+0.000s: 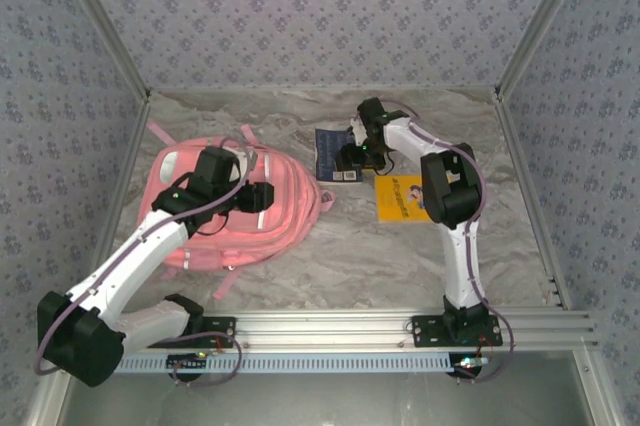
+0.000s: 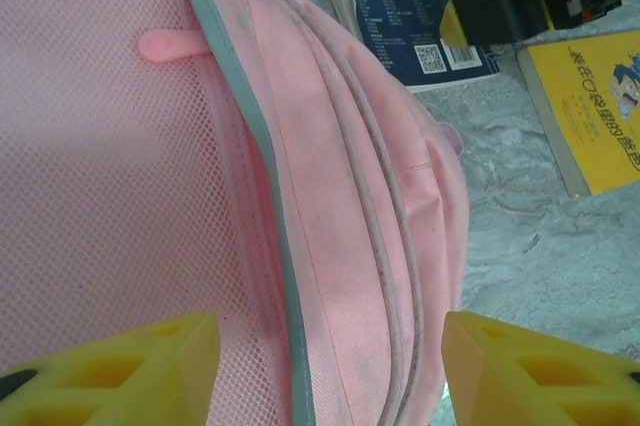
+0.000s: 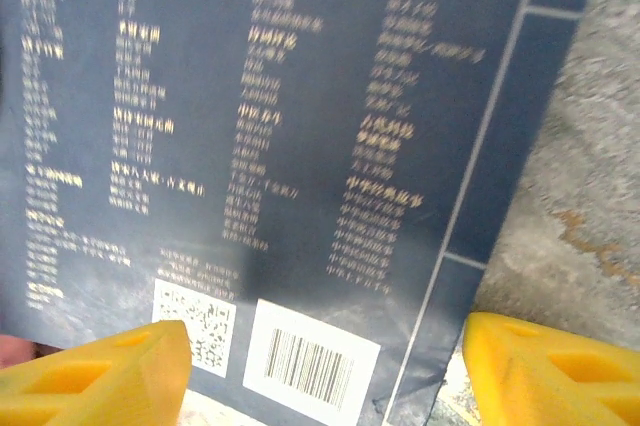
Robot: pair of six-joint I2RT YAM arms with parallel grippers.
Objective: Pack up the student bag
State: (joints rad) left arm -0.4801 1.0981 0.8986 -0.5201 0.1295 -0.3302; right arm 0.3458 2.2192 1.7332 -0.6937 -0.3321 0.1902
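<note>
Student bag: a large, soft pink backpack point(image 1: 292, 208) lying flat on the table point(image 1: 350, 256), left of centre in the overhead view. Pink straps trail from its upper left, and a white panel shows near that edge.
Bag surface: in the left wrist view the student bag point(image 2: 330, 246) shows pink mesh at left, a grey trim strip running down the frame, a pink zipper pull point(image 2: 170, 44) at upper left and piped seams at right. The fabric looks a little grubby.
Left end effector: it point(image 1: 262, 196) hangs over the bag with its yellow fingers spread point(image 2: 325, 351), released and grasping nothing.
Right end effector: it point(image 1: 352, 158) hovers over the dark-blue book, upper centre of the overhead view, with its fingers apart point(image 3: 325, 356), released.
Dark-blue book: it point(image 3: 260, 146) lies back cover up, showing a barcode and QR code, just right of the bag.
Yellow book: it point(image 1: 400, 196) lies flat, just beside the dark-blue book, to its lower right.
Table: a grey marble pattern.
</note>
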